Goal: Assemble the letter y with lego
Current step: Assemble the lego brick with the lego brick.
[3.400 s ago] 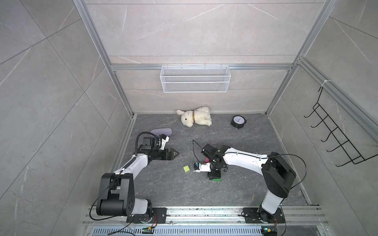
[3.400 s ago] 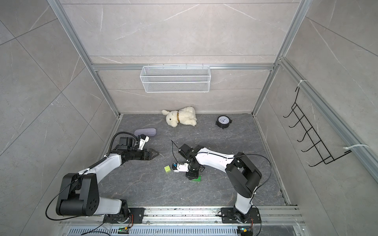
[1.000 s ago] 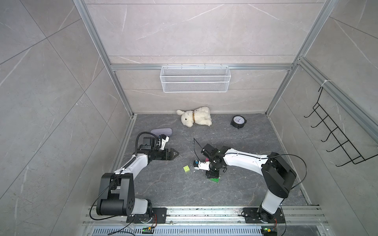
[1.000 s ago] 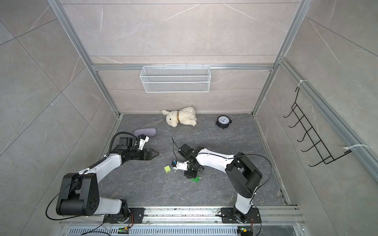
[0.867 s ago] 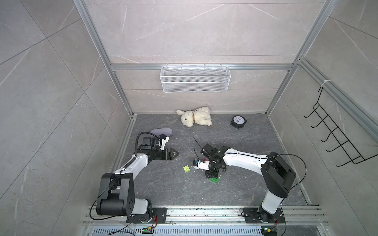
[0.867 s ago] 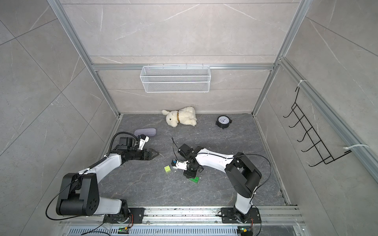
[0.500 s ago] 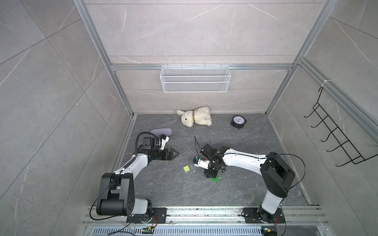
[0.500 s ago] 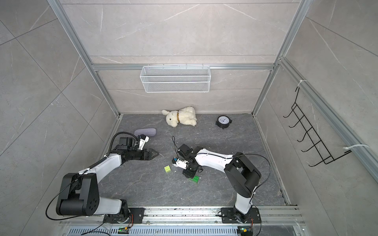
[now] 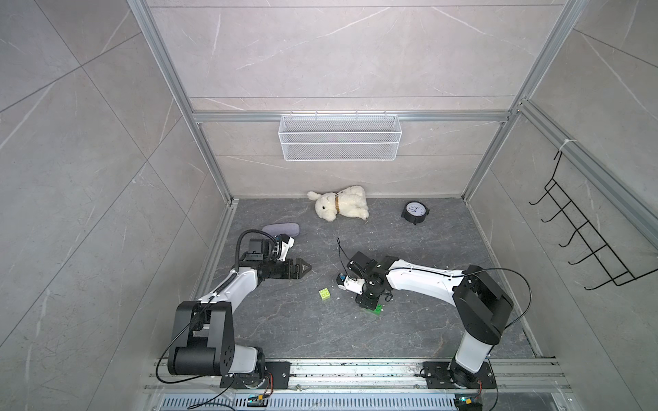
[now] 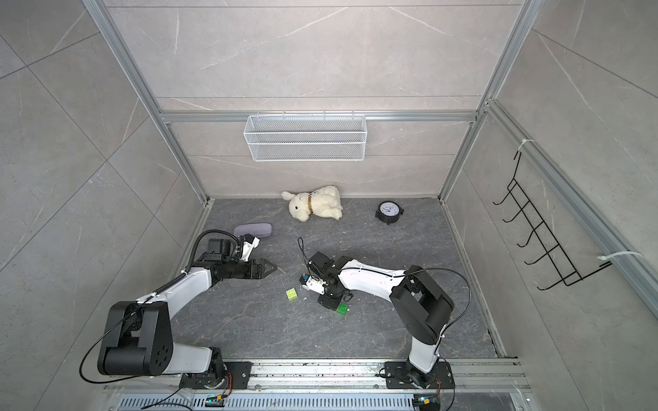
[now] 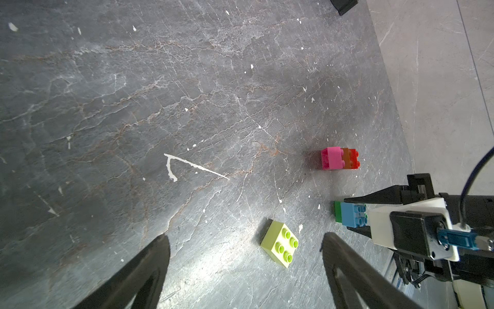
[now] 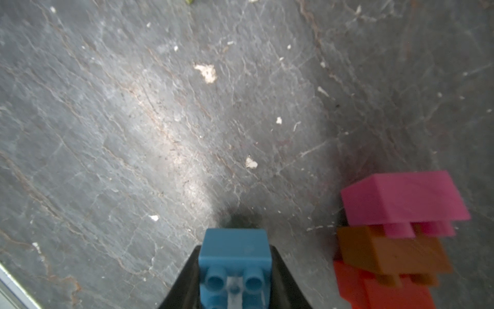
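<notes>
Brick stack (image 11: 340, 158): pink, orange, red

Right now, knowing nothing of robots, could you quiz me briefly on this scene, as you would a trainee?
1. True or false: the small yellow-green studded plastic brick lies alone on the grey stone surface, touching no other brick.
2. What do the right arm's fingers clamp? A: that yellow-green brick. B: the square blue studded plastic brick. C: nothing.
3. Name the middle colour of the three-brick plastic stack with pink and red ends.
Key: 1 true. 2 B. 3 orange.
</notes>
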Robot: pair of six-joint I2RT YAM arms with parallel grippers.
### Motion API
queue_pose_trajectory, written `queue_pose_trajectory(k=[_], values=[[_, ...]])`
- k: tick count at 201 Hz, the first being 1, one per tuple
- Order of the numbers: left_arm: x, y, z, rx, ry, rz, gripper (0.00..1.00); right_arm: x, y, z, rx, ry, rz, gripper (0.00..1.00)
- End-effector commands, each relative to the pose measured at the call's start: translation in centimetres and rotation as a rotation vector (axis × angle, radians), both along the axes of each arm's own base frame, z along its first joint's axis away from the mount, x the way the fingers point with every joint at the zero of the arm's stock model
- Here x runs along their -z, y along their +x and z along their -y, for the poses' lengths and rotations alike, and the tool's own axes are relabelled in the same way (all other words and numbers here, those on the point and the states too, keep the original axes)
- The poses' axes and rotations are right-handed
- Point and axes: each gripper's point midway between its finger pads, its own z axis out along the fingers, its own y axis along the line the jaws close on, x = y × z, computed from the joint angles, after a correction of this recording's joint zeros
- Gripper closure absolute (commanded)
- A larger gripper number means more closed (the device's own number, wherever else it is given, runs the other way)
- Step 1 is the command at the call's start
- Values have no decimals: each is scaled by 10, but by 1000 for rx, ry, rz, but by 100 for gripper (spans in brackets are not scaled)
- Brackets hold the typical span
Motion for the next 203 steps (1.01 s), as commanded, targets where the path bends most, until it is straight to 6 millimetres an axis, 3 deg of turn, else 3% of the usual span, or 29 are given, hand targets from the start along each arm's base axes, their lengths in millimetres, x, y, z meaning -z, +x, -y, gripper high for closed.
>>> queue_pose_trajectory(k=[1,32,81,158,203], values=[[-2,0,-1,16,1,15,8,52,-29,59,93,-254,-111,73],[-2,0,-1,15,-1,16,8,53,-28,65,101,-269,-91,74],[-3,0,-1,13,0,18,8,35,-17,50,93,-201,-46,71],[-4,0,-1,15,-1,23,8,-14,1,29,116,-89,34,37],[-3,-1,-1,14,0,22,8,-43,13,18,169,-40,68,35]])
